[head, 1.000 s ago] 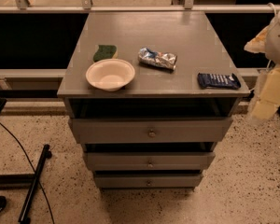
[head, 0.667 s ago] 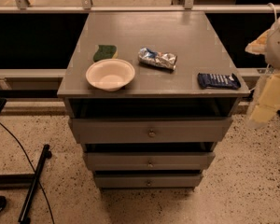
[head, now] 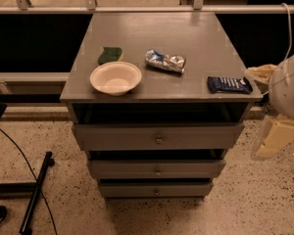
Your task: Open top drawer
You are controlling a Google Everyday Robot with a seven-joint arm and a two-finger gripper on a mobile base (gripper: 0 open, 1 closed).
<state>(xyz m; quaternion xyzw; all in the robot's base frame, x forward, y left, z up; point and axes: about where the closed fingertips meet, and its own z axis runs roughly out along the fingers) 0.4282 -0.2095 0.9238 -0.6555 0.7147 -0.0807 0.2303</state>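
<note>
The top drawer (head: 112, 137) is the widest grey front of the cabinet, just under the tabletop, with a small round metal knob (head: 159, 139) at its centre. Its front stands about flush with the cabinet. Two narrower drawers (head: 157, 170) sit below it. My gripper (head: 257, 114) hangs at the right edge of the camera view, beside the cabinet's right front corner, above tabletop height and well right of the knob. Its cream fingers (head: 272, 138) are spread apart and hold nothing.
On the cabinet top (head: 152, 38) lie a white bowl (head: 115, 77), a green sponge (head: 110, 55), a silver snack packet (head: 165, 61) and a dark blue packet (head: 229, 84) near the right front corner. A black pole and cable (head: 35, 192) lie on the speckled floor at the left.
My gripper has dropped lower and a little left, still above tabletop height. The drawers and the things on top have not moved.
</note>
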